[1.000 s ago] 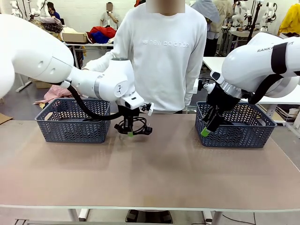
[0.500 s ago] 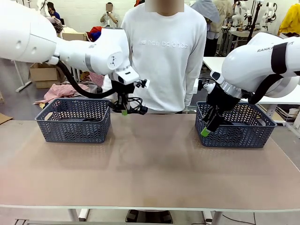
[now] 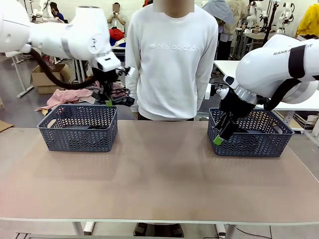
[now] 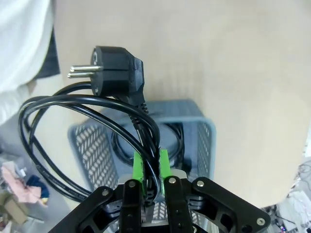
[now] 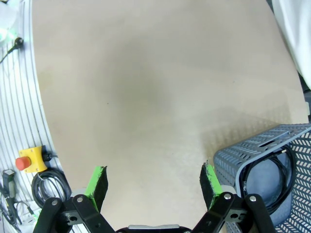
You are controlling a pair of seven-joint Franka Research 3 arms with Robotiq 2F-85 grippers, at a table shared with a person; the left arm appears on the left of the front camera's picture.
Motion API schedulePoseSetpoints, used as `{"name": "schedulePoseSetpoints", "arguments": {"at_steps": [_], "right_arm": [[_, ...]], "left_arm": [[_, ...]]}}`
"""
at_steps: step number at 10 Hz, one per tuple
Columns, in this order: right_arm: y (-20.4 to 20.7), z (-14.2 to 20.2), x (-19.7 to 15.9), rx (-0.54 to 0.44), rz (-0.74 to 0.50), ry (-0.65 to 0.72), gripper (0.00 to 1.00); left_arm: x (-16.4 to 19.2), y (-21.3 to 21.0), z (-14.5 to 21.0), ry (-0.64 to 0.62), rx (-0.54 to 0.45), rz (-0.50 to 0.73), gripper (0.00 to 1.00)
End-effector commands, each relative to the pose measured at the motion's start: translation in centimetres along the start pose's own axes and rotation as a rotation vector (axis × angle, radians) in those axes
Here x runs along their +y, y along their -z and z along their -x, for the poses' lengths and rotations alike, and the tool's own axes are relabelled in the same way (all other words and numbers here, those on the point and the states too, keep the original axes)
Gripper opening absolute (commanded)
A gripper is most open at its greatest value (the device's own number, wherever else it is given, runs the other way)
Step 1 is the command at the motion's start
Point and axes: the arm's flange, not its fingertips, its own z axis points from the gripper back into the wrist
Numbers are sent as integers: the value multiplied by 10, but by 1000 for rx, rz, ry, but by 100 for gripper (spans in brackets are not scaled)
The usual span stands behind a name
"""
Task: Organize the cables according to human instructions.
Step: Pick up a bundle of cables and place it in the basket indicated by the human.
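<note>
Carrying 1 coiled cable (image 3: 117, 94) above the left basket (image 3: 79, 127), clamped in the left gripper (image 3: 106, 101), having risen and swung left from mid-table. Dangling plug (image 4: 114, 75) over another cable (image 4: 170, 141) already binned. Idling with right gripper (image 5: 154, 184) spread beside the right basket (image 5: 262, 160), holding 1 stowed cable (image 5: 277, 182).

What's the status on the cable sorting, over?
Left gripper shut on coiled black power cord, above left grey basket. Right gripper open, empty. Path clear.
</note>
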Motion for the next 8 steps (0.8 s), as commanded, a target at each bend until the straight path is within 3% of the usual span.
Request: {"name": "schedulePoseSetpoints", "arguments": {"at_steps": [1, 5, 8], "right_arm": [[-2, -2, 0, 2, -2, 2, 100], [-2, -2, 0, 2, -2, 2, 100], [-2, -2, 0, 2, -2, 2, 100]], "left_arm": [[-24, -7, 34, -23, -44, -22, 0], [-53, 4, 82, -93, -52, -18, 0], [-59, 24, 98, -132, -37, -23, 0]]}}
